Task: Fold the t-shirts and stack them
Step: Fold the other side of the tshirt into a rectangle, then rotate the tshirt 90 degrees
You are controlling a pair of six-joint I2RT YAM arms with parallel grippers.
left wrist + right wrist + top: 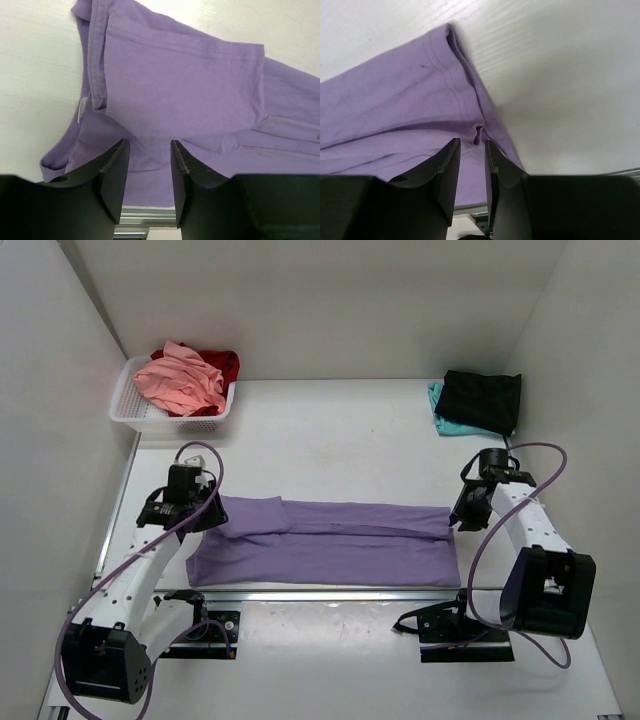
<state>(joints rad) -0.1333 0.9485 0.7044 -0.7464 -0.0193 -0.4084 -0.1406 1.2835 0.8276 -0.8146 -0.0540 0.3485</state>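
Observation:
The lavender-purple t-shirt lies flat near the table's front edge, folded lengthwise into a long band. My left gripper hovers over its left end, where the sleeve is folded in. In the left wrist view the shirt fills much of the frame and the gripper is open with nothing between the jaws. My right gripper is over the shirt's right end. In the right wrist view it is open by a narrow gap, just short of a small pucker in the hem.
A white mesh basket at the back left holds a salmon-pink shirt and a red one. A folded black shirt lies on a teal one at the back right. The table's metal front rail runs just below the lavender shirt.

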